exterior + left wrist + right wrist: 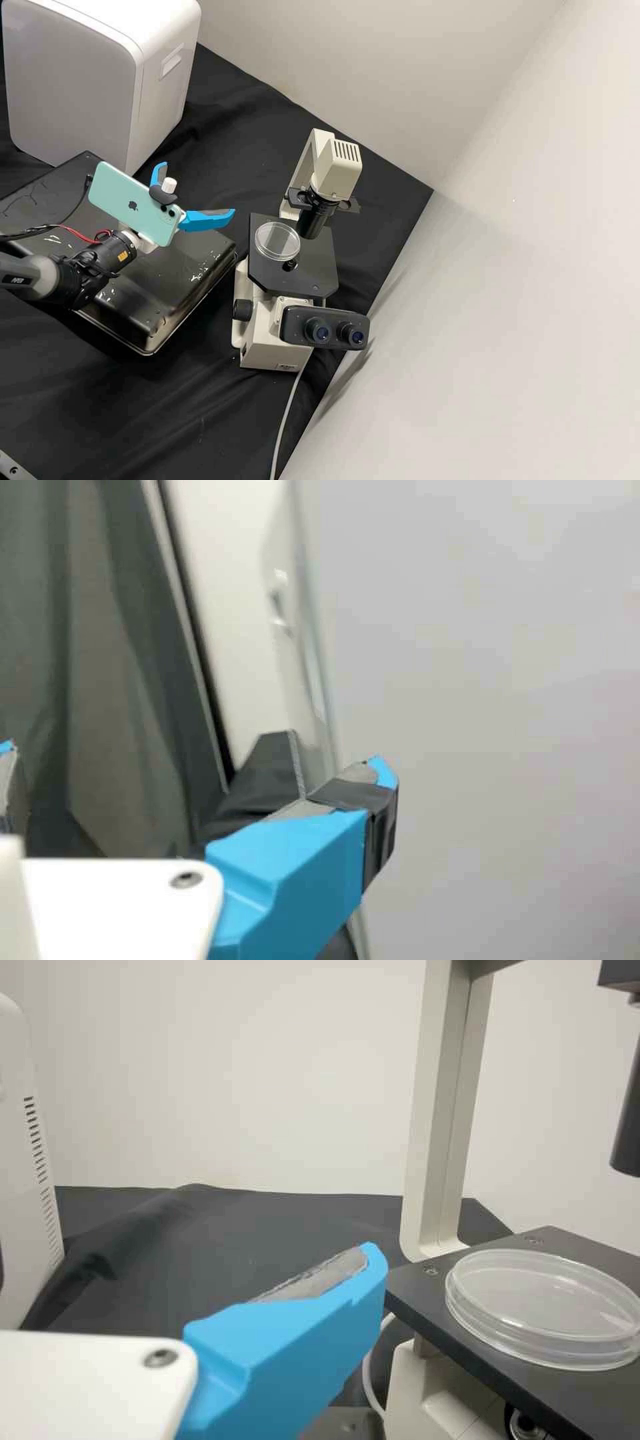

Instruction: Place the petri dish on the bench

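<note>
A clear petri dish [277, 241] sits flat on the black stage [313, 270] of a cream microscope [267, 333], below its lamp housing and not on the black-draped worktop [133, 413]. The right end effector [197, 189] hovers just beside the stage, level with the dish, its blue fingers [208, 218] spread wide apart and holding nothing. A white cabinet [93, 73] stands at the worktop's far corner. The left end effector [190, 762], fingers likewise apart and empty, faces the white cabinet.
</note>
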Tool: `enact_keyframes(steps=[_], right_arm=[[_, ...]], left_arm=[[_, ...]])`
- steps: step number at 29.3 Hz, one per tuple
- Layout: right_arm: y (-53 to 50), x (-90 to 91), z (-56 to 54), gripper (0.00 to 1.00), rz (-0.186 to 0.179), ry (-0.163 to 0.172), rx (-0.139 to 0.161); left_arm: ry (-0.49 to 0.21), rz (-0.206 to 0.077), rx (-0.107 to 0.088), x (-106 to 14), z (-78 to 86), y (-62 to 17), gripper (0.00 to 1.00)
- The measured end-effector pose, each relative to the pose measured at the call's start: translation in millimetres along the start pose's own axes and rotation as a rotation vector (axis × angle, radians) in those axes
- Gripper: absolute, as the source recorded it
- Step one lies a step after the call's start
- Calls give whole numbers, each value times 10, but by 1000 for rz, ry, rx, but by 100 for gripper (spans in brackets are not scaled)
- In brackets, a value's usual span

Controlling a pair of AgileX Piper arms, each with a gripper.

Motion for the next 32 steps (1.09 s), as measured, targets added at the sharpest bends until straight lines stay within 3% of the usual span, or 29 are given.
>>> enact_keyframes(steps=[3,11,22,23,26,29,32], right_arm=[[0,0,0,100,0,0,0],[0,0,0,100,0,0,0],[0,0,0,100,0,0,0],[0,0,0,100,0,0,0],[0,0,0,100,0,0,0],[0,0,0,100,0,0,0],[0,0,0,100,0,0,0]], left_arm=[[-30,-2,14,-126,26,-59,100],[-99,-9,16,-433,155,-192,100],[-323,-62,24,-972,566,-315,100],[-340,-63,33,-1029,606,-325,100],[-386,-41,53,-1120,699,-299,100],[-417,-15,55,-1191,792,-263,100],[-435,6,44,-1255,875,-226,100]])
